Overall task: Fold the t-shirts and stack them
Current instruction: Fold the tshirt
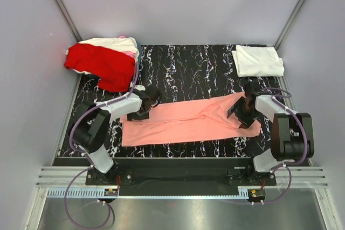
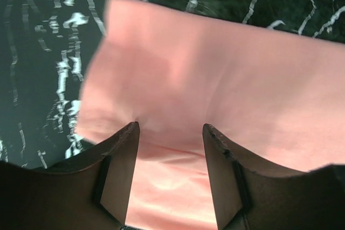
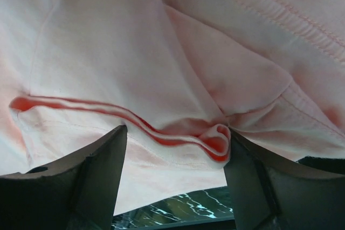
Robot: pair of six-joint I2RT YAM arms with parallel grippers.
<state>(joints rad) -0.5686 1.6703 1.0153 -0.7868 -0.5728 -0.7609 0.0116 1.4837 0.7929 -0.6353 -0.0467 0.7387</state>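
The salmon-pink cotton t-shirt (image 1: 183,122) lies in a long strip near the black marbled table's (image 1: 188,63) front edge. I see my left gripper (image 2: 170,127) and right gripper (image 3: 175,130) over its ends, fingers apart, holding nothing. Pinching only the right end's loose ridge could skew the fold.

Black counter (image 1: 188,68) with white marble-like veining, a flat rectangle, enclosed by plain pale grey walls (image 1: 178,4) at back and both sides. Two slim metal corner posts, left post (image 1: 60,4) and right post (image 1: 296,4), slant up from the counter's far corners. A ribbed silver rail (image 1: 178,192) runs along the near edge, with a shiny metal sheet (image 1: 188,214) just below it.
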